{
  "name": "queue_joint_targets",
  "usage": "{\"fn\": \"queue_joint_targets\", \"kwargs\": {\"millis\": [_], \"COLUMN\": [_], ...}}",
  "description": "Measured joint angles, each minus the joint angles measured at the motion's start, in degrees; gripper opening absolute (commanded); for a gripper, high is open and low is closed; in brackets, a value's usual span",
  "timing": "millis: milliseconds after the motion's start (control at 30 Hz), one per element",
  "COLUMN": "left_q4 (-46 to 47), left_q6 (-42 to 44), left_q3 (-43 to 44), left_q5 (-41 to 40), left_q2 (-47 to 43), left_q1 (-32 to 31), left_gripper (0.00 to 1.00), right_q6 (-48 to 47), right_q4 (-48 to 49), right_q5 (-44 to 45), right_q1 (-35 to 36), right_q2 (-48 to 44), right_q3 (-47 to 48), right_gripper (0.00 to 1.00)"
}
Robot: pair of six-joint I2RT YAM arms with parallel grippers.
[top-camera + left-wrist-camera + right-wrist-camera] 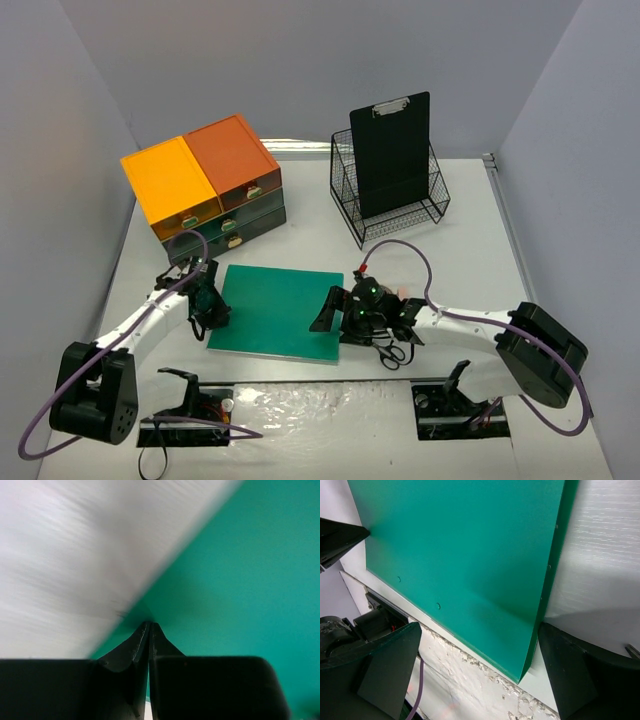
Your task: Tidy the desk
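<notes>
The desk [480,260] is a wide white tabletop. A flat green board [275,310] lies on it near the front edge. My left gripper [214,318] sits at the board's left edge. In the left wrist view its fingertips [149,626] are pressed together with nothing between them, right over the line where green board [240,570] meets blurred white desk [70,555]. My right gripper [340,318] is at the board's right edge. It stands wide open [480,680], one finger [385,665] on each side of the board's near corner [522,672].
A dark drawer unit with orange and yellow tops [205,185] stands at the back left. A black wire rack [395,205] at the back holds a black clipboard [392,150]. Black scissors [392,352] lie just right of the board, beside the right arm.
</notes>
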Motion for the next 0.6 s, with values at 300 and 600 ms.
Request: {"fn": "queue_joint_targets", "kwargs": {"millis": [300,600], "left_q4": [0.2,-10.1], "left_q6": [-1.0,-3.0], "left_q3": [0.3,4.0], "left_q5": [7.5,-3.7], "left_q2": [-1.8,-1.1], "left_q1": [-0.9,-0.9], "left_gripper": [0.00,0.27], "right_q6": [-0.2,-0.9], "right_q4": [0.4,-0.9], "right_q5": [-0.6,-0.5], "right_q1": [0.3,0.3], "right_q2": [1.9,1.6], "right_q3": [1.5,1.8], "right_gripper": [1.00,1.00]}}
